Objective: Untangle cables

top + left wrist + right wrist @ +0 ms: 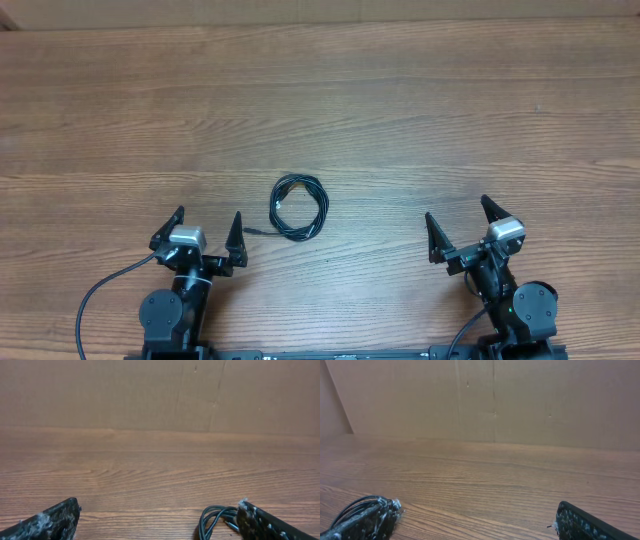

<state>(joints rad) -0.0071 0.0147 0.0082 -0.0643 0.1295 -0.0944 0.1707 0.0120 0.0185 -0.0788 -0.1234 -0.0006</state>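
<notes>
The cables [297, 207] lie as one small black coil on the wooden table [330, 90], near the middle, with a small plug end poking out at its lower left. My left gripper [208, 216] stands open just left of the coil, apart from it. In the left wrist view the cables [215, 517] show beside the right fingertip [250, 512], with nothing between the fingers of the gripper [157, 507]. My right gripper [457, 208] is open further right, well clear of the coil. In its view the gripper [477, 507] holds nothing, and part of the cables [355, 506] peeks over the left finger.
A brown cardboard wall [160, 395] stands along the table's far edge. The thicker black lead [100, 290] of the left arm loops at the front left. Both arm bases sit at the near edge.
</notes>
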